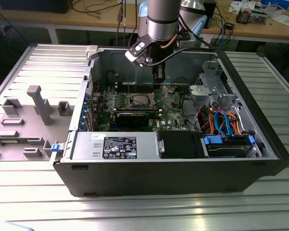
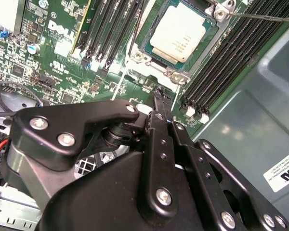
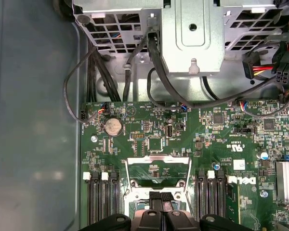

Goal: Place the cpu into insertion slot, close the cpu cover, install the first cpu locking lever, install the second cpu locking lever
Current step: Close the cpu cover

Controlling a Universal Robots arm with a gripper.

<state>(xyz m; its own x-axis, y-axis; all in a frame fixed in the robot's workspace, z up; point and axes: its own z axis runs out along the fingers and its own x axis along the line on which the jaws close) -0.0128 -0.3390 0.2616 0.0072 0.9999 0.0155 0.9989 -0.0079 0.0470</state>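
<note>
Cpu point(image 2: 179, 32) flat in insertion slot point(image 2: 145, 47), silver top up; end effector point(image 2: 159, 92) closed, just beside slot.

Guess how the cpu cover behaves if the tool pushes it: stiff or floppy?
The cpu cover is thin sheet metal with an open middle, so probably light and slightly springy. It stands raised by the seated cpu, seemingly hinged, so a push would likely swing it, not slide it.
</note>
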